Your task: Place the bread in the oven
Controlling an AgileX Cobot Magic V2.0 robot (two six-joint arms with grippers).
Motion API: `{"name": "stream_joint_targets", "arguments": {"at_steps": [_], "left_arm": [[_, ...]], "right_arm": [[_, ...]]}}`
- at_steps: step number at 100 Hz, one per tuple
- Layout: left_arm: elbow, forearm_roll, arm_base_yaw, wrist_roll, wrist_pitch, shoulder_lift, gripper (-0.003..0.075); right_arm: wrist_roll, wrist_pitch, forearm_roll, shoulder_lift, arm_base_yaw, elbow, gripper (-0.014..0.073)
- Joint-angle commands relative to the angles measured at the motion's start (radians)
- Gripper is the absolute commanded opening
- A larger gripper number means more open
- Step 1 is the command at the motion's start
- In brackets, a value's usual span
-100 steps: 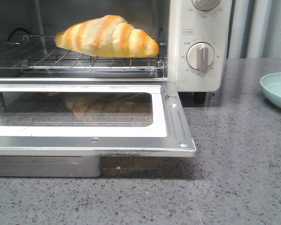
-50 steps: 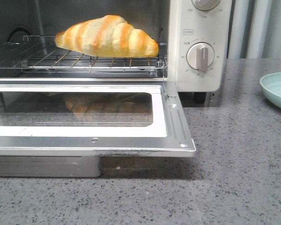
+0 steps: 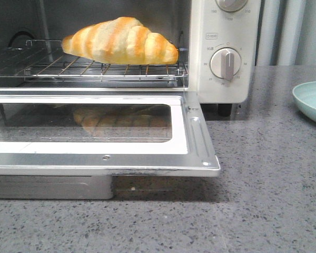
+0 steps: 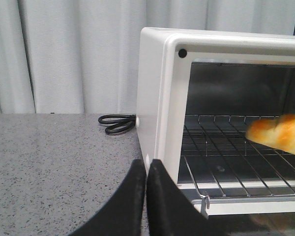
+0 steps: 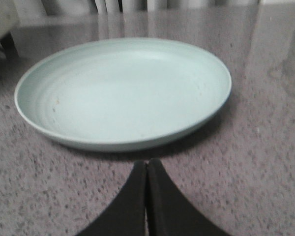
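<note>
The bread (image 3: 121, 41), a cream roll with golden-orange stripes, lies on the wire rack (image 3: 95, 69) inside the off-white oven (image 3: 221, 84). The oven's glass door (image 3: 95, 132) hangs open and flat, and it mirrors the bread. In the left wrist view the bread's end (image 4: 280, 133) shows on the rack (image 4: 226, 162). My left gripper (image 4: 147, 164) is shut and empty, just outside the oven's left front corner (image 4: 160, 98). My right gripper (image 5: 146, 164) is shut and empty, low over the counter in front of a plate. Neither gripper shows in the front view.
A pale green empty plate (image 5: 123, 91) sits on the grey speckled counter to the right of the oven; its edge shows in the front view (image 3: 312, 100). A black cord (image 4: 117, 123) lies behind the oven's left side. Curtains hang behind.
</note>
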State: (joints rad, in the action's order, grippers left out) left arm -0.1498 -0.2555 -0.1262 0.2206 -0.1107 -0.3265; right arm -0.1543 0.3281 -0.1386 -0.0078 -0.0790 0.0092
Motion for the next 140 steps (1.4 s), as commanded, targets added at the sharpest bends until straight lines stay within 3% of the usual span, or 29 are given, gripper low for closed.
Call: {"name": "stream_joint_targets", "arguments": {"at_steps": [1, 127, 140], "left_arm": [[-0.026, 0.007, 0.003, 0.009, -0.076, -0.008, -0.0021], [-0.025, 0.007, -0.034, 0.007, -0.074, -0.008, -0.0021], [-0.001, 0.053, -0.026, 0.001, -0.072, 0.069, -0.0021]], "right_arm": [[0.009, -0.024, -0.017, -0.022, -0.005, 0.014, -0.0076], [0.009, -0.023, -0.017, -0.022, -0.005, 0.014, -0.0076], [0.009, -0.023, -0.017, -0.022, -0.005, 0.014, -0.0076]]}}
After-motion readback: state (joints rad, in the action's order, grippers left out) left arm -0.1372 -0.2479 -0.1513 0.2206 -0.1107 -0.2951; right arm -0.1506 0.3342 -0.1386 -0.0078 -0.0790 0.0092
